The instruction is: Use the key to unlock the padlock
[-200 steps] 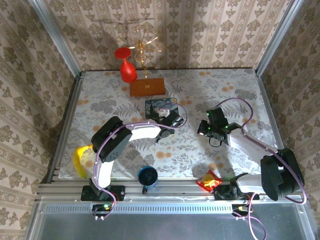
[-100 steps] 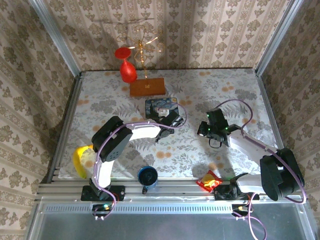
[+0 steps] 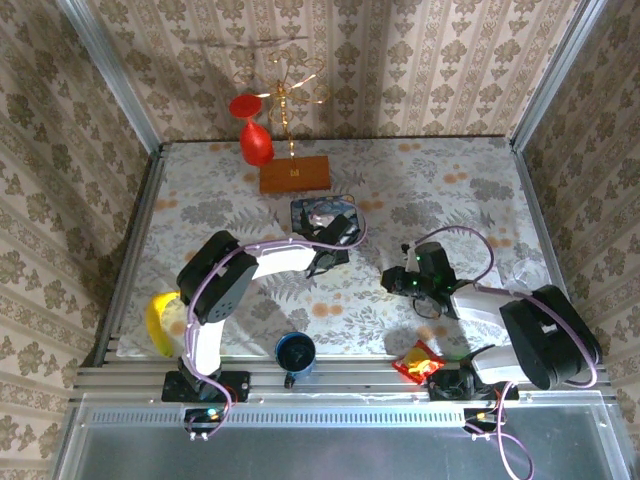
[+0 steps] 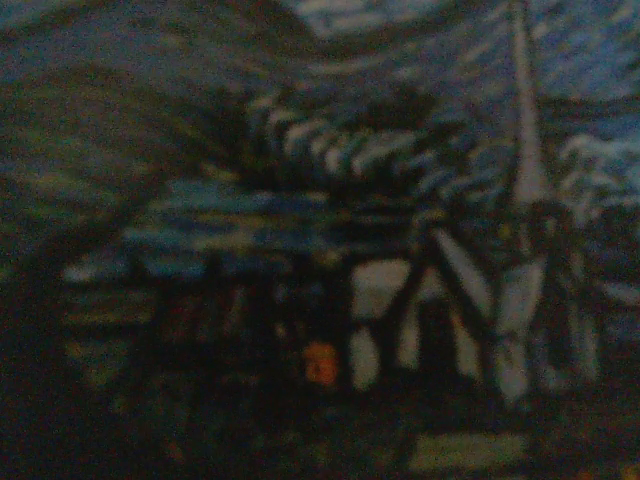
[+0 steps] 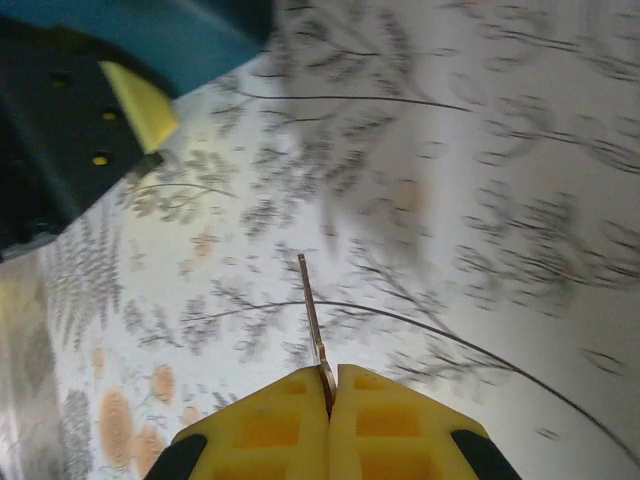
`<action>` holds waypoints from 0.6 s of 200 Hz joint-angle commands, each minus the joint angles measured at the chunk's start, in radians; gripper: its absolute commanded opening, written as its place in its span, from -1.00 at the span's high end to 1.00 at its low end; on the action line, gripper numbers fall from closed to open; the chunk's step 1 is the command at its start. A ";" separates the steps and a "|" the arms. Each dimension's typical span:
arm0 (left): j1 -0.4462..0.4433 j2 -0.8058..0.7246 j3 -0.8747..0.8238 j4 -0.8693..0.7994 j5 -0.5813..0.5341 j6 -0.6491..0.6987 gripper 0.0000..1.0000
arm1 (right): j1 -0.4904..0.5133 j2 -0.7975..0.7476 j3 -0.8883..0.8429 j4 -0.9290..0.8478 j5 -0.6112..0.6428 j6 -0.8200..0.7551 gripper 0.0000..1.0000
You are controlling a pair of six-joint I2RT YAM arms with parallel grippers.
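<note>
My right gripper (image 3: 393, 281) hovers low over the floral cloth right of centre, shut on the key. In the right wrist view the yellow fingertips (image 5: 332, 375) pinch the thin metal key (image 5: 312, 320), its blade pointing away over the cloth. My left gripper (image 3: 335, 238) sits at the near edge of the blue starry-night tin (image 3: 310, 210). Its wrist camera is pressed close to the tin's dark, blurred painting (image 4: 400, 150), and its jaws cannot be made out. The padlock is hidden under the left gripper. A black finger with a yellow pad (image 5: 135, 98) shows at the upper left of the right wrist view.
A wooden block (image 3: 295, 174) with a gold wire stand and a red goblet stands at the back. Along the near edge are a yellow banana (image 3: 158, 320), a blue cup (image 3: 296, 352) and a red snack packet (image 3: 420, 362). Metal frame rails border the table.
The right gripper has moved left and nearer with the key, toward the left gripper. The left gripper has shifted slightly over the tin's near edge.
</note>
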 commanded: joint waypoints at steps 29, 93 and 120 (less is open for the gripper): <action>0.039 -0.056 0.057 -0.056 0.165 -0.042 0.54 | 0.053 0.112 0.039 0.192 -0.116 -0.049 1.00; 0.054 -0.044 0.075 -0.059 0.228 -0.078 0.55 | 0.107 0.244 0.078 0.322 -0.119 -0.017 1.00; 0.057 -0.051 0.071 -0.056 0.236 -0.089 0.55 | 0.127 0.300 0.092 0.391 -0.102 0.004 1.00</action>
